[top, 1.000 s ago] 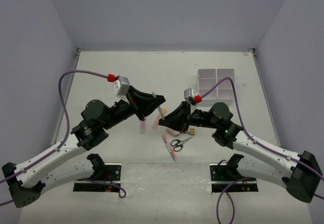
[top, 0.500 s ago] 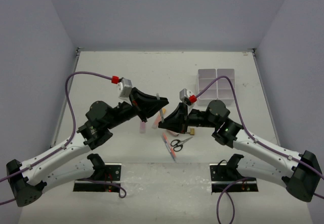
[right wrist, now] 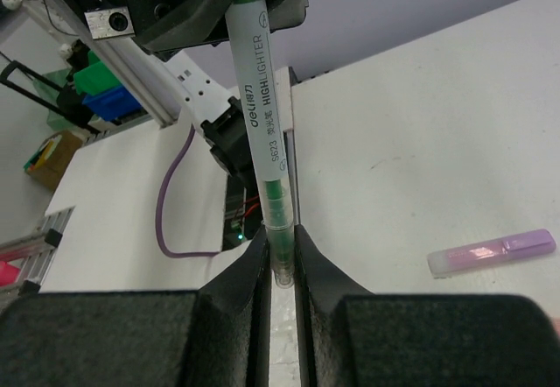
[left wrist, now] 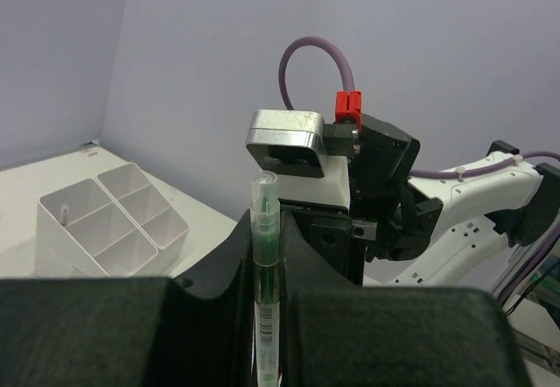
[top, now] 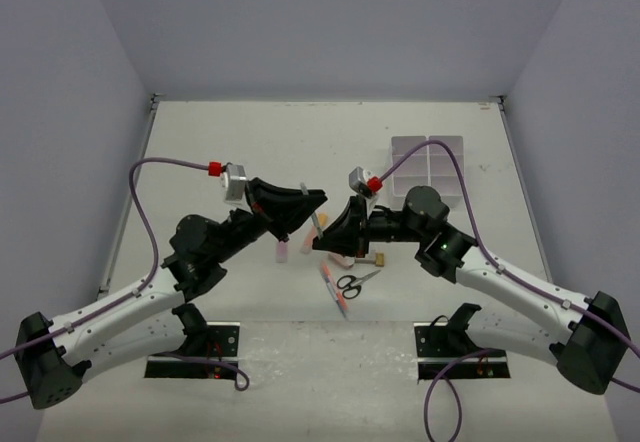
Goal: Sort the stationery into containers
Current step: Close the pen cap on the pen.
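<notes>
The pen (top: 316,220) hangs in the air over mid-table, left of the box (top: 428,140); the left gripper (top: 308,202) is clamped on one end and the right gripper (top: 325,242) on the other, as both wrist views show; it looks light, stiff and smooth-barrelled, likely to pivot or slip if pinched near a tip, so hold it mid-barrel; compared with a second ago, both wrists have turned slightly, while the pen has barely moved and both grips are unchanged.
</notes>
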You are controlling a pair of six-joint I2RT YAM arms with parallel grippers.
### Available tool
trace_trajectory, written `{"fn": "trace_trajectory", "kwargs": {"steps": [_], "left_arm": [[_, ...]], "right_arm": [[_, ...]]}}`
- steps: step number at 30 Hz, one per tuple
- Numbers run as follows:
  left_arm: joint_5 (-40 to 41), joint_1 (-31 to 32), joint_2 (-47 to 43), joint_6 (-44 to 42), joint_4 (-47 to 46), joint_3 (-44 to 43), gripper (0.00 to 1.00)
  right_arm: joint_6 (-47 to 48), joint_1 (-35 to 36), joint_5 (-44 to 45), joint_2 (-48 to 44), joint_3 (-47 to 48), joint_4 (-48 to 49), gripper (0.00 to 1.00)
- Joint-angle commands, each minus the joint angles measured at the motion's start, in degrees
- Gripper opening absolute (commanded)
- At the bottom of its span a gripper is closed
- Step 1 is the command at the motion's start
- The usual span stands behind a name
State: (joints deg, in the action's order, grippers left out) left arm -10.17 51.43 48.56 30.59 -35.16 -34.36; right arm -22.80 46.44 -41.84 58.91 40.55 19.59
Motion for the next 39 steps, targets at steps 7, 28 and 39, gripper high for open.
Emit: {"fn": "trace_trajectory", "kwargs": {"steps": [7, 28, 39], "left_arm": [[-3.9, 5.0, 4.7, 2.9, 10.9, 9.9, 0.0], [19.3, 5.0, -6.0, -4.3, 24.4, -5.9, 0.0], [14.7, 5.1, -3.6, -3.4, 17.8, -5.3, 0.0]], "right_arm": [[-2.1, -3.2, 2.7, -1.5, 13.7, 17.0, 0.0], [3.2, -3.5, -0.8, -6.4, 5.6, 3.0, 0.28], [4.3, -3.5, 8.0, -11.2, 4.5, -8.6, 0.99]]}}
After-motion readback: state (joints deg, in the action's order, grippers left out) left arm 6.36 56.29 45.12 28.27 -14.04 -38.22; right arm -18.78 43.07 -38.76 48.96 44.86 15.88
